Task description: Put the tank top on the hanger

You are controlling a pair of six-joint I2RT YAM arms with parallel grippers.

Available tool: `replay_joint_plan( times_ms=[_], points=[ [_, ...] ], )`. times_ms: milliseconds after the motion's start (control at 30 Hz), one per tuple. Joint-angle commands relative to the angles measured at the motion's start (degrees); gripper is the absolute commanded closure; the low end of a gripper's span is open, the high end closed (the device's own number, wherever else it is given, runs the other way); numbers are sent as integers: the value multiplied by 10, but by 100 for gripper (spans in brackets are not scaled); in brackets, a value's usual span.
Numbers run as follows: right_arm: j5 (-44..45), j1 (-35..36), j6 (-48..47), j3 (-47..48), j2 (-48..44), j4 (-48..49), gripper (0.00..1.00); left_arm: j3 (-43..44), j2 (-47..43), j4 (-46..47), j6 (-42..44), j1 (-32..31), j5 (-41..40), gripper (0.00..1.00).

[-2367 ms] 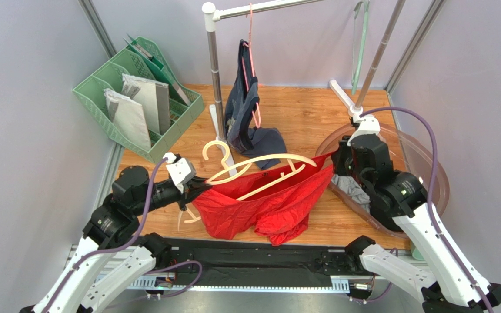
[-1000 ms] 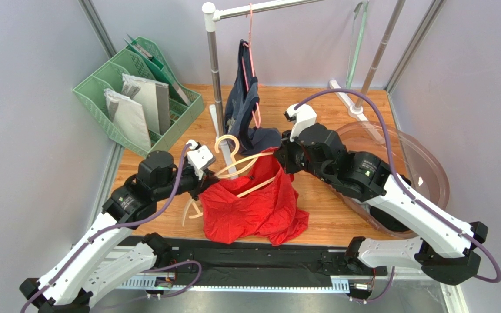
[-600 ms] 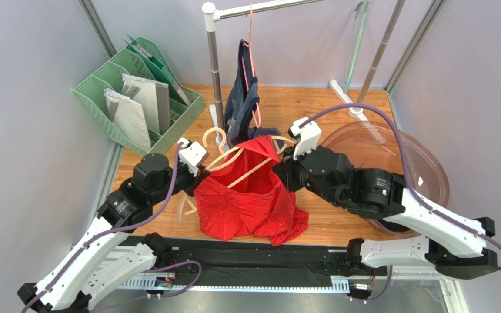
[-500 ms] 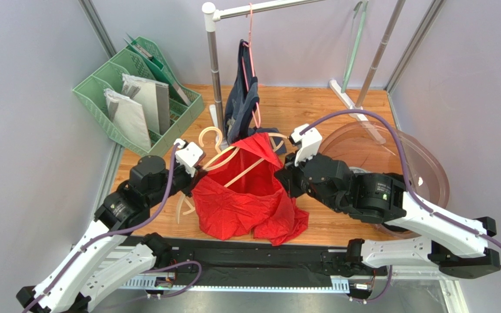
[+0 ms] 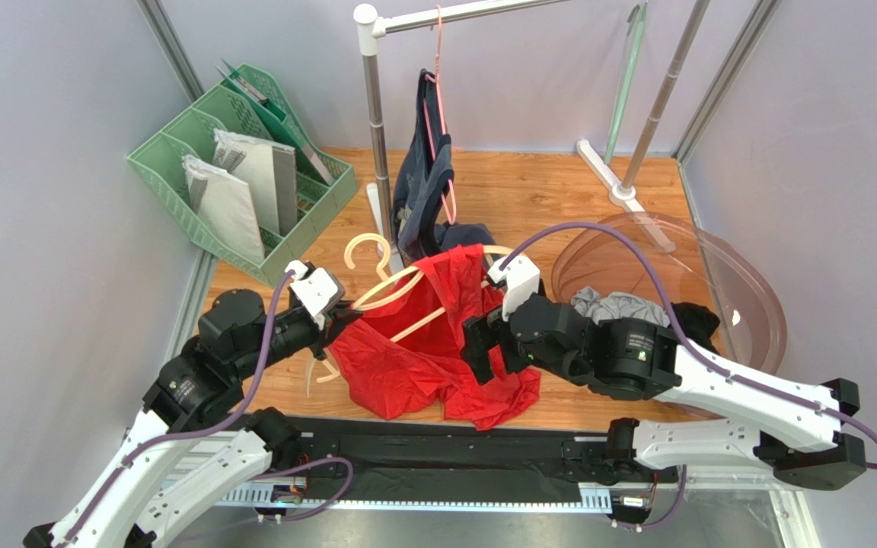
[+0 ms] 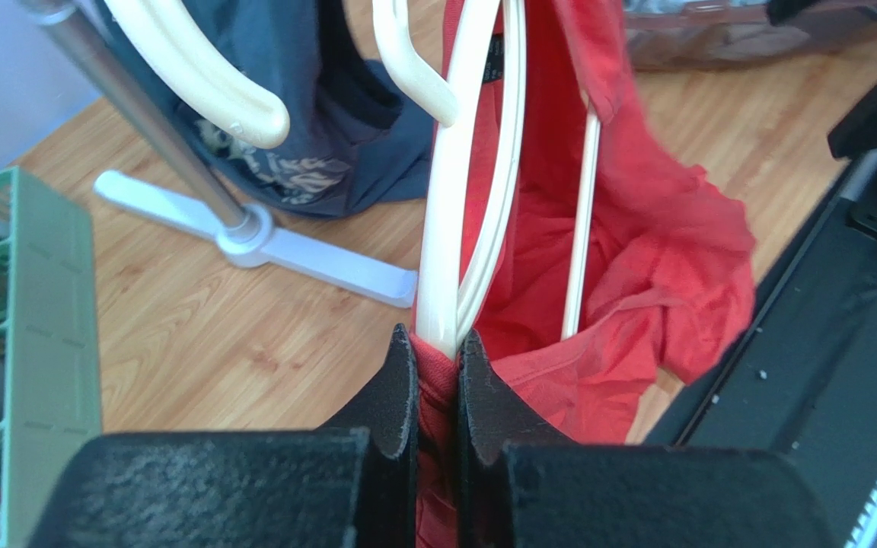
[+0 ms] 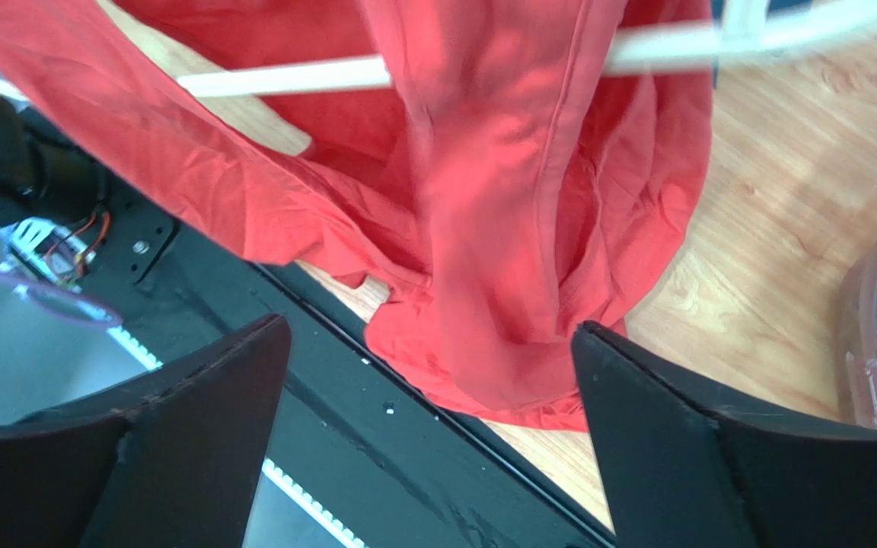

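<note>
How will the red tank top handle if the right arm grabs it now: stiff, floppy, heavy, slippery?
Likely floppy: the tank top hangs in loose folds off the hanger and bunches on the table. Probably light; the fabric looks thin. It may slide along the smooth plastic, since the right gripper is open, not holding it.

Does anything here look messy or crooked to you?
Yes. The red tank top is draped crookedly over the cream hanger, crumpled, its lower part heaped on the table. The hanger is tilted, pinched at one end by the left gripper.
</note>
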Motion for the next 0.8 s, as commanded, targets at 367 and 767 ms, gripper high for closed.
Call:
replay_joint_plan(
  times_ms=[367,767],
  points=[
    [5,2,-202,165,-75,-53,0,70,25,-49,49,-2,197,100],
    [-330,-106,-303,205,19,-33,0,109,57,-98,54,-1,256,100]
  ],
)
